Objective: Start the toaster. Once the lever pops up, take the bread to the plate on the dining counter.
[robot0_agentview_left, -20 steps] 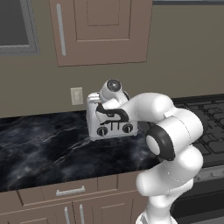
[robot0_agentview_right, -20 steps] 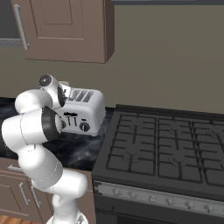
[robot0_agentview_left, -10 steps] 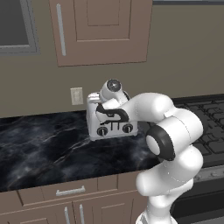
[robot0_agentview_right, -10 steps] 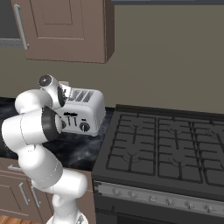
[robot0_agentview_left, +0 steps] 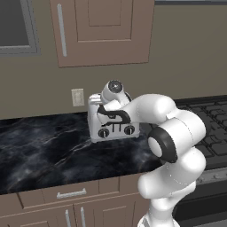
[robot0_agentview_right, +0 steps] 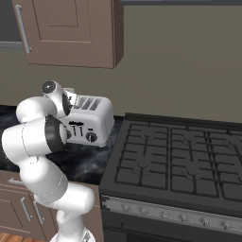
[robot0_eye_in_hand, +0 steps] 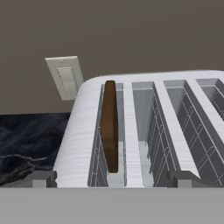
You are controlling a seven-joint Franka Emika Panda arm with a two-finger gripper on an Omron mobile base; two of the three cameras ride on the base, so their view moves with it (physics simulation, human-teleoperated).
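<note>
- Nearest the hand camera, the gripper (robot0_eye_in_hand: pixel 112 180) stands spread wide and empty, one dark fingertip (robot0_eye_in_hand: pixel 40 178) low at the left of the toaster (robot0_eye_in_hand: pixel 144 127) and the other low toward the right, both short of its top.
- Between those tips sit the first two slots; the bread (robot0_eye_in_hand: pixel 110 124) stands on edge in the leftmost slot, its dark top rim showing above the opening, so I judge it raised enough to grasp.
- Which stage the task is at cannot be read for certain: the levers on the toaster's front (robot0_agentview_left: pixel 116 129) are partly hidden behind the wrist in the left base view, so whether they are up or down I cannot tell.
- If lifting is the step in hand, the jaws straddle far more than the slice; the bread already lies about midway between the fingers, so no sideways shift looks needed before closing.
- Pinching should land on the slice's two flat faces, just under the exposed rim, and the pull should go straight along the slot so the slice does not scrape the grille walls.
- Beyond the toaster, a wall outlet (robot0_eye_in_hand: pixel 65 77) sits on the beige wall; the black marble counter (robot0_agentview_left: pixel 40 150) carries the toaster, with a stove (robot0_agentview_right: pixel 189 156) just beside it.
</note>
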